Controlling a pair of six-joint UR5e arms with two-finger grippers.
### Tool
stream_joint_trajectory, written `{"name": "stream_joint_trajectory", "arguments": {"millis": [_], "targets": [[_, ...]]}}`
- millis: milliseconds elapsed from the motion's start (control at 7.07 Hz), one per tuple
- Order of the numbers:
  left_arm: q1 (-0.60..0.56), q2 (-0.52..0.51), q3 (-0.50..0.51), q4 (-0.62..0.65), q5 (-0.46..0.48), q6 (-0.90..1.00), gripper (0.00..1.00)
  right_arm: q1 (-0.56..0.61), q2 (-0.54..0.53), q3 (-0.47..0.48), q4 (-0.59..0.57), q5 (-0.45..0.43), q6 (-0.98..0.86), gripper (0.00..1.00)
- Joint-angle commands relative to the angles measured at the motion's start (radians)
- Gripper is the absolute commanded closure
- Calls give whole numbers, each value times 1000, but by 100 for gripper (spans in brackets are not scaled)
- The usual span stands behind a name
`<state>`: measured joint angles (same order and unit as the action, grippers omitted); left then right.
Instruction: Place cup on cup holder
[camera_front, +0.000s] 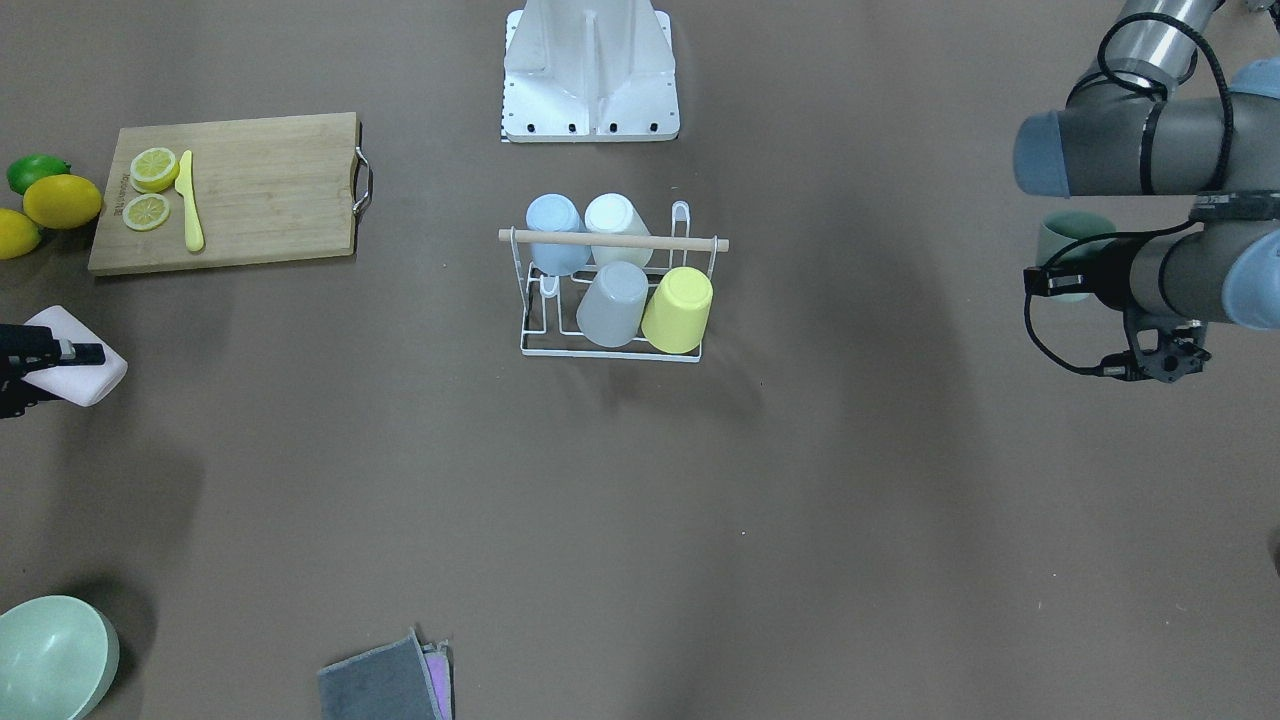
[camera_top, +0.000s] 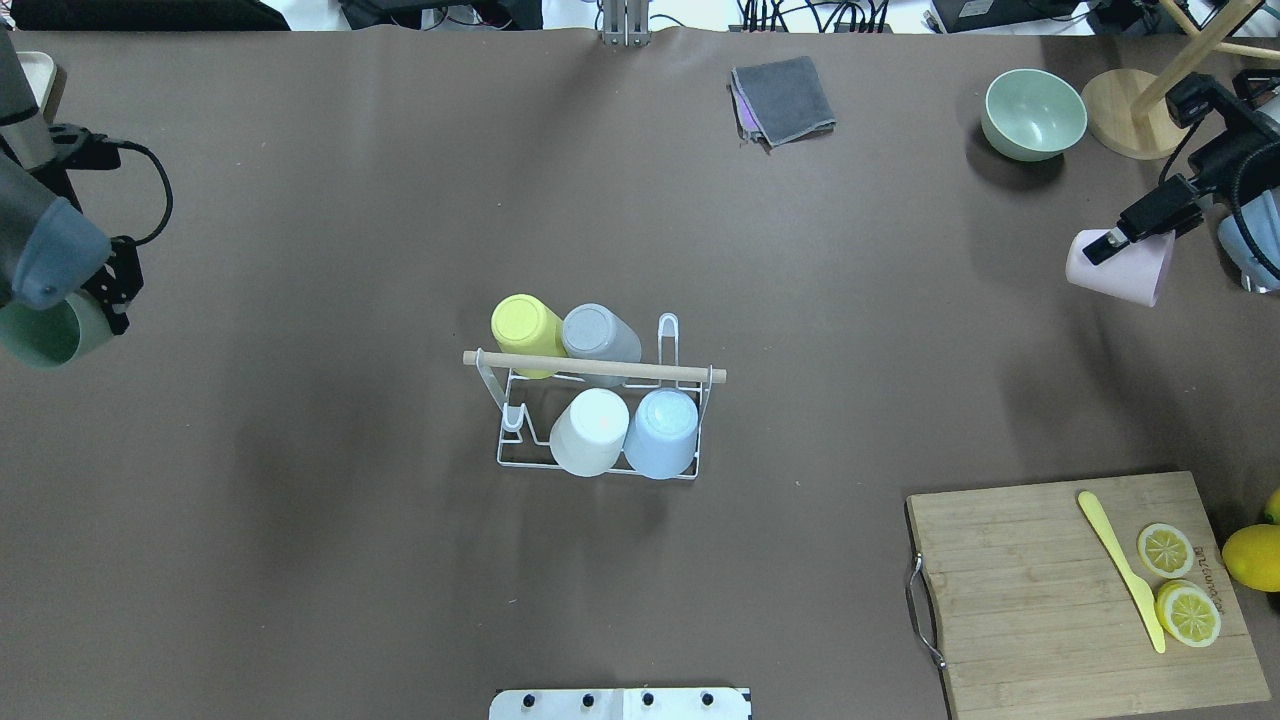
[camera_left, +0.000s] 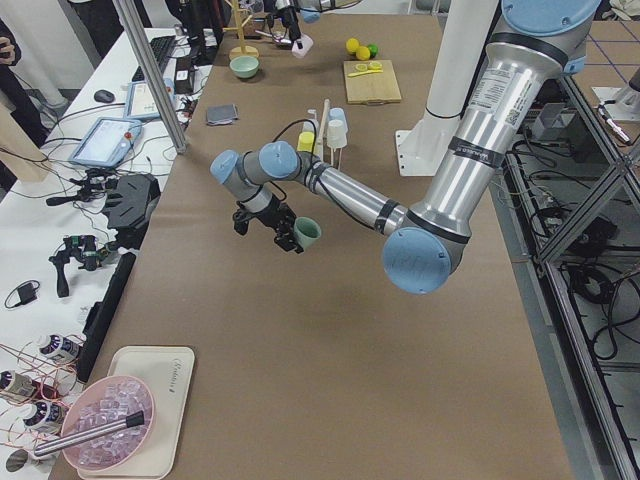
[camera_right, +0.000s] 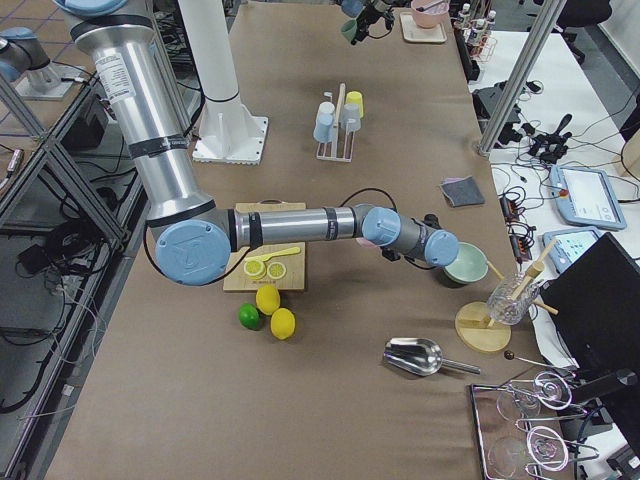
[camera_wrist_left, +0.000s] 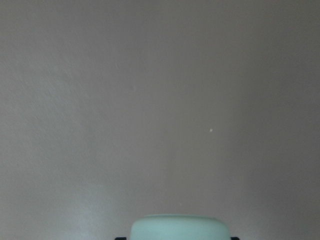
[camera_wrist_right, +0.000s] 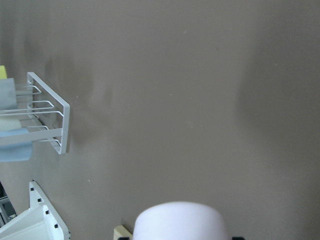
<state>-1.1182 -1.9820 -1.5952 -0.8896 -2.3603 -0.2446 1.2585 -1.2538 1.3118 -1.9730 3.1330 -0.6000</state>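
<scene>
Our left claw (camera_top: 100, 300) holds the green cup (camera_top: 45, 332) tight, off to one side, well away from the cup holder (camera_top: 640, 371) in the middle of the surface (camera_top: 300, 560). Our right claw (camera_top: 1122, 240) grips a pink cup (camera_top: 1125, 272). These cups look light, hard and slippery, so we think gripping around the sides is best.

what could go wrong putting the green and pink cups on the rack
Only two prongs are free on the cup holder, each beside a seated cup, so the green cup or pink cup might knock the grey cup or white cup. The dowel bar crosses above and could catch a rim.
</scene>
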Motion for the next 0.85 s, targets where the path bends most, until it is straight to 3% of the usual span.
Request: {"name": "stream_joint_trajectory", "arguments": {"millis": [0, 283, 707], "targets": [[-49, -15, 55, -310, 86, -176, 86, -28, -9, -5, 5, 167, -154, 88], [-73, -72, 77, -501, 180, -367, 89, -76, -9, -19, 58, 341, -300, 89], [-103, -106, 70, -806, 211, -606, 89, -82, -3, -28, 273, 568, -375, 89]]}}
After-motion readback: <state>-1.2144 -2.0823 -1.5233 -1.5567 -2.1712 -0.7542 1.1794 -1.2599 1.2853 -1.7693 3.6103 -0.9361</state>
